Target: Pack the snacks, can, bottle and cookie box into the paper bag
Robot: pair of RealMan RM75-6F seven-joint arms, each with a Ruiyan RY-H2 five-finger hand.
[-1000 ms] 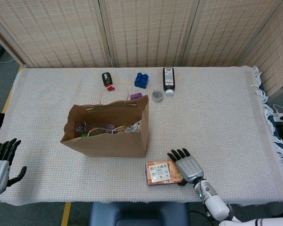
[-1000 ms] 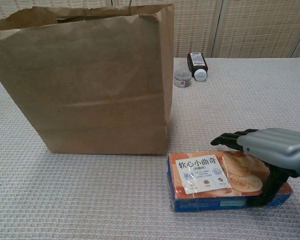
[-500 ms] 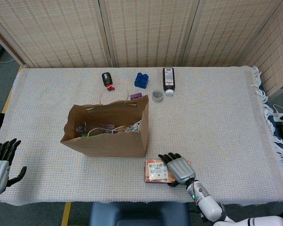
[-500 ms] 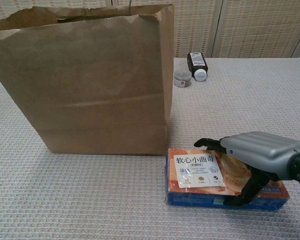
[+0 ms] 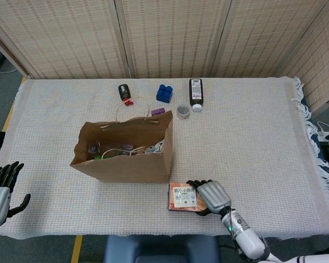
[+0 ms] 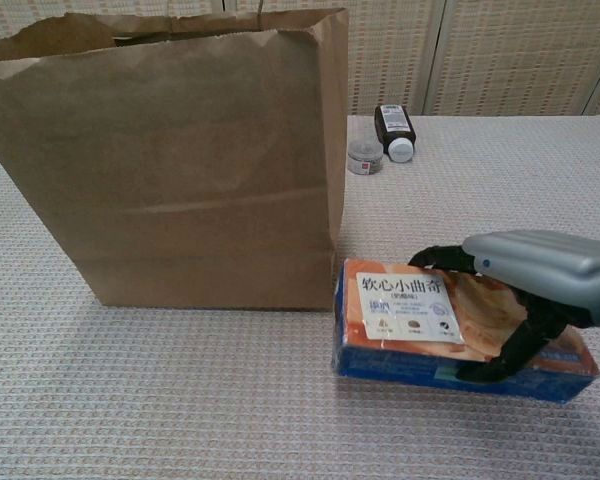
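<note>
**Right hand clamped on the cookie box beside the bag**

The right hand (image 6: 540, 290) held the cookie box (image 6: 420, 325) at the near edge of the table (image 5: 252, 137). Its fingers (image 6: 435, 255) curled over the far long side of the box while the thumb pressed against the blue near side, so the box sat pinched between them. In the chest view the box looked tilted, its orange top face turned toward the camera, though whether its underside had fully left the cloth could not be told. The box lay just to the right of the paper bag (image 5: 126, 153), close to the bag's lower right corner.

The bag stood upright and open, with several packed items showing inside it in the head view; they were too small to name.

The left hand (image 5: 0, 192) was at the table's left near corner, well apart from everything, its fingers spread and holding nothing.

Along the far side of the table, a dark bottle (image 5: 196, 92) lay on its side with its white cap toward the near edge, and a small round can (image 5: 182, 112) stood just beside the cap. Further left were a blue block (image 5: 164, 93) and a small black object (image 5: 124, 91) with a red piece next to it.
</note>
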